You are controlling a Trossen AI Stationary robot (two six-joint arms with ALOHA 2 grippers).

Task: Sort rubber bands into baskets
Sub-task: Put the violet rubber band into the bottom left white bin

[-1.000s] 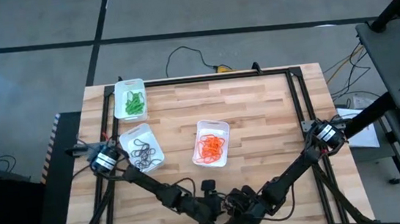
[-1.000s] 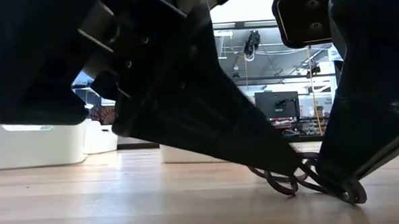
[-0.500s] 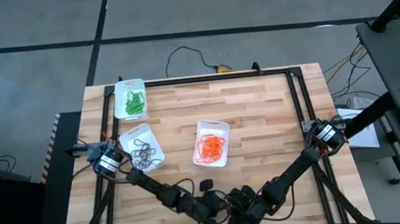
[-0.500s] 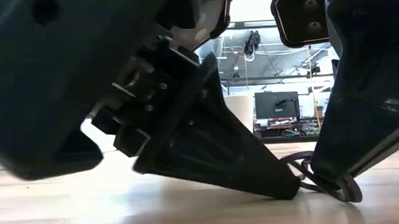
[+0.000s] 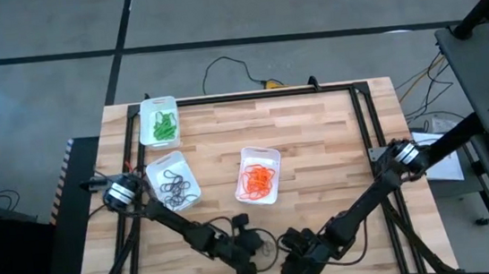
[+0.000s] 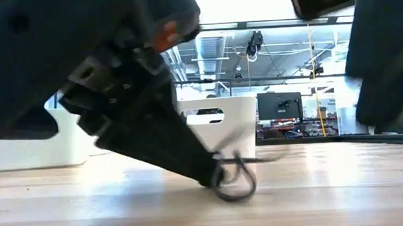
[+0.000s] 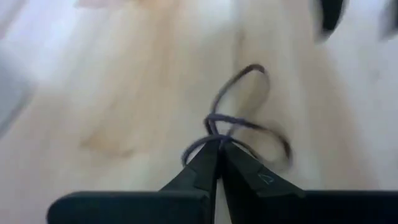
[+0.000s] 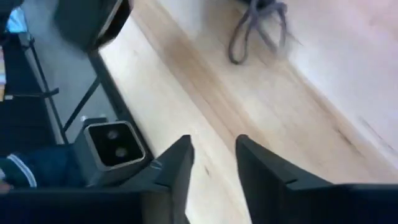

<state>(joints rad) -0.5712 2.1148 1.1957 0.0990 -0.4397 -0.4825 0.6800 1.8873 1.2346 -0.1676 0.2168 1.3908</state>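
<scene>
- Though nearly finished, still leaving one dark loop [image 7: 239, 121] out on the desk [image 5: 317, 139], near the front edge and left of centre.
- Sitting already sorted: green bands [image 5: 164, 124] in the far-left basket [image 5: 148, 137], dark bands [image 5: 178, 189] in the basket [image 5: 152, 171] just nearer, orange bands [image 5: 258, 180] in the middle basket [image 5: 243, 156].
- Pinching that last dark loop in the left pincer [image 7: 217, 149], its tips pressed together on a twisted bit of the band, low at the desk surface.
- Hanging just to the right, the right pincer [image 8: 211, 163], fingers parted and gripping nothing.
- Looking thin, limp and stretchy, the loop drooping into a figure-of-eight from the tips in the low view.
- Appearing as shallow white translucent plastic, the baskets, rectangular with rounded corners.
- Showing pale wooden planks with a smooth finish, the desk, framed by black rails.
- Judging from this: one carry to the dark-band basket remaining.
</scene>
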